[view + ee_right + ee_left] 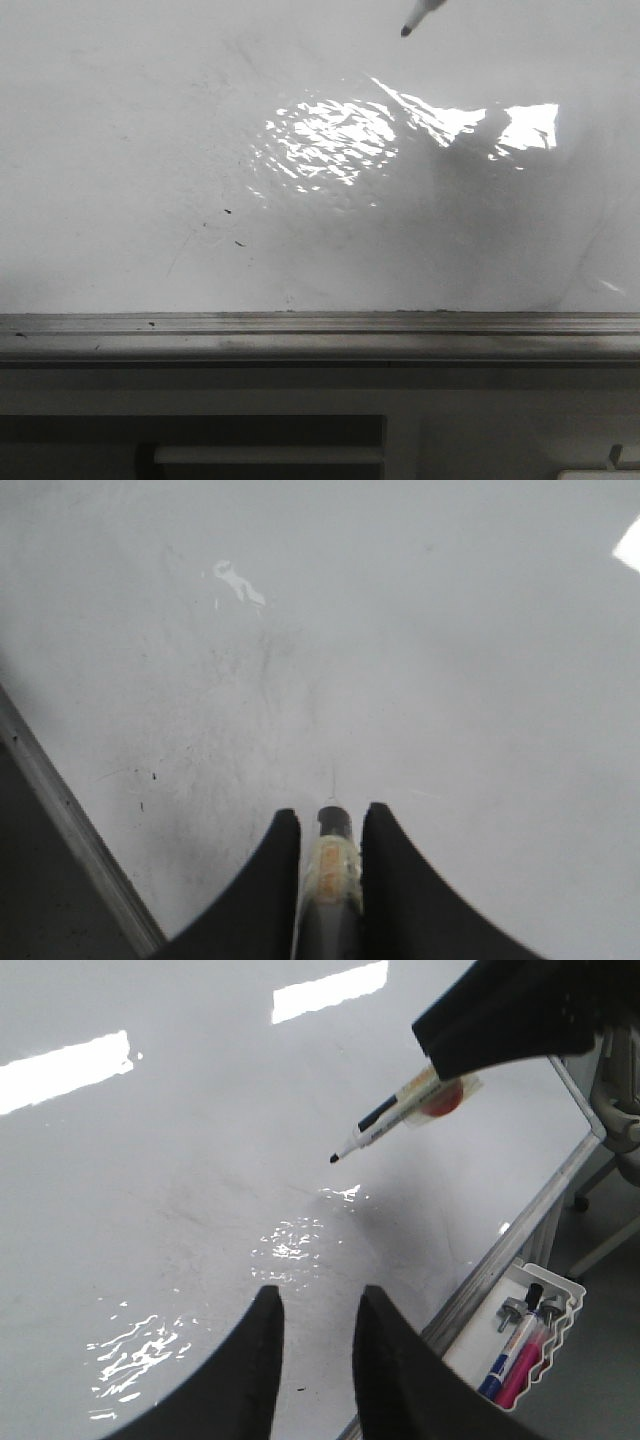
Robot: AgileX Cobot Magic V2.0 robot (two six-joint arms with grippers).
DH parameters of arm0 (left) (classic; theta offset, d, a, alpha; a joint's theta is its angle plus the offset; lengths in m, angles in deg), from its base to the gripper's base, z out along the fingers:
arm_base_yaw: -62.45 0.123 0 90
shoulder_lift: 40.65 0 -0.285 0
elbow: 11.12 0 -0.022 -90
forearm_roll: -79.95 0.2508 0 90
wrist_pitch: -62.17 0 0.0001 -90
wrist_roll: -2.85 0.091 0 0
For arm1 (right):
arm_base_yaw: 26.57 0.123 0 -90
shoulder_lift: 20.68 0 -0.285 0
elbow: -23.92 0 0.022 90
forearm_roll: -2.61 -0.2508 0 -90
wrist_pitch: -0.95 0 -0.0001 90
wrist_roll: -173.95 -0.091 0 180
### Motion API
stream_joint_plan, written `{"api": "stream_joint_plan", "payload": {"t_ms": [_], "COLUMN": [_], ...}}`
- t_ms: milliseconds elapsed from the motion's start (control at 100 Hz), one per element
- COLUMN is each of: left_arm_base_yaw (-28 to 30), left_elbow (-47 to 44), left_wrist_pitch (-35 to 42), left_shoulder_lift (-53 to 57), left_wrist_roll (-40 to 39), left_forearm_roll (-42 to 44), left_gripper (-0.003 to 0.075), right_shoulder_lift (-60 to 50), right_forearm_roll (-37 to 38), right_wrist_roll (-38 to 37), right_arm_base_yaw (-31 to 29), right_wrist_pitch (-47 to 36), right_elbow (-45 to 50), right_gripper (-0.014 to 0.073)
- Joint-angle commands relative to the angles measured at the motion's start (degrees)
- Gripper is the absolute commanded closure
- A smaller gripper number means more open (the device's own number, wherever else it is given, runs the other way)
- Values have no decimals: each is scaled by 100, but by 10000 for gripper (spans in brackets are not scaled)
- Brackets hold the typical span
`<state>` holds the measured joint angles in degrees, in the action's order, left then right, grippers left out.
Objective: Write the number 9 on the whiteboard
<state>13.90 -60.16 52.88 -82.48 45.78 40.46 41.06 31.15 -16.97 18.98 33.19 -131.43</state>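
The whiteboard [150, 150] is glossy white with glare, and a grey rail [320, 325] runs along its lower edge. No black stroke of the number 9 shows on it in any view. My right gripper [330, 815] is shut on a marker [335, 852], tip pointing at the board. The marker's black tip [405, 31] enters at the top of the front view. The left wrist view shows the marker [385, 1120] held in the right gripper's black fingers [500, 1020]; I cannot tell if the tip touches. My left gripper [318, 1295] is open and empty over the whiteboard [150, 1160].
A white wire tray [555, 1295] with blue and pink markers hangs beyond the board's rail [500, 1260]. A chair [620, 1100] stands past the board's corner. Tiny black specks [227, 211] dot the board. A dark slot [200, 430] lies below the rail.
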Motion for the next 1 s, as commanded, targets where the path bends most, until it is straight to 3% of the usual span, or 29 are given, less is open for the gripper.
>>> {"api": "stream_joint_plan", "payload": {"t_ms": [0, 230, 440, 650, 990], "left_arm_base_yaw": [11, 11, 11, 11, 11], "left_elbow": [161, 161, 161, 161, 161], "left_wrist_pitch": [439, 439, 449, 449, 414], "left_shoulder_lift": [9, 9, 9, 9, 9], "left_wrist_roll": [-64, -64, -64, -64, -64], "left_forearm_roll": [-128, -128, -128, -128, -128], "left_gripper": [570, 570, 570, 570, 570], "right_shoulder_lift": [-129, -89, 176, 368, 368], "right_forearm_roll": [683, 1444, 1406, 857, 879], "right_wrist_roll": [-603, -1337, -1362, -1362, -1219], "right_arm_base_yaw": [-42, -53, -53, -32, -46], "right_wrist_pitch": [-761, -638, -556, -542, 380], "right_elbow": [144, 282, 282, 282, 282], "right_gripper": [633, 634, 634, 636, 638]}}
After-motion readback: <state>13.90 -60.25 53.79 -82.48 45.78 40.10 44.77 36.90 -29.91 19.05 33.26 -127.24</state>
